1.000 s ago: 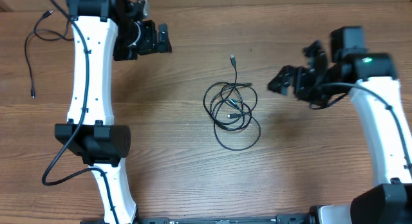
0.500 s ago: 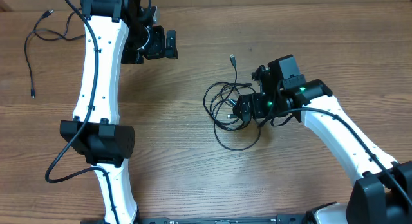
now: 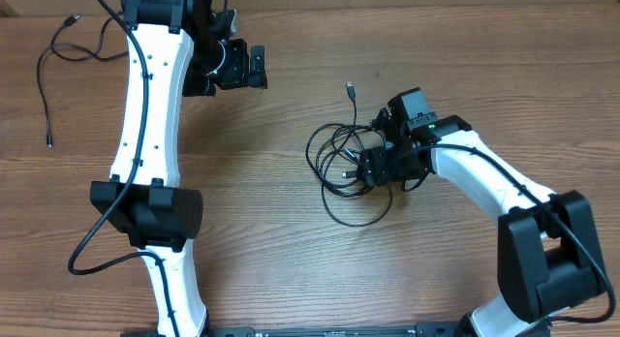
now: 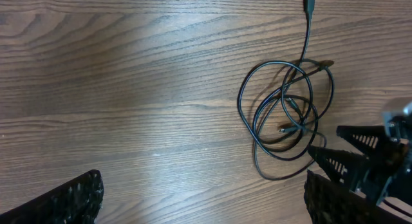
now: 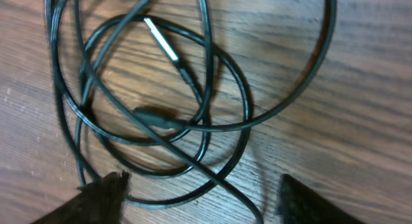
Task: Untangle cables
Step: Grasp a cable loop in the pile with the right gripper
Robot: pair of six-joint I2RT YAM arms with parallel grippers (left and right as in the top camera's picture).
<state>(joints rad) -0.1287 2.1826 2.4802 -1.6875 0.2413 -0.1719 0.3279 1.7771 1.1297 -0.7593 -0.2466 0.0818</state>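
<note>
Black cables (image 3: 344, 163) knotted at centre of table (image 3: 291, 279). Right gripper (image 5: 201, 185) low over bundle, jaws apart astride loops, nothing clamped. Left gripper (image 3: 254, 69) spread, well away. Step, as judged: first grab. Next: pinch single strand, not several.

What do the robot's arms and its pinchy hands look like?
The left arm and right arm are smooth white tubes with chunky black joints. A thin black cable runs along each. The left gripper and right gripper are black, each with two bumpy fingers.
</note>
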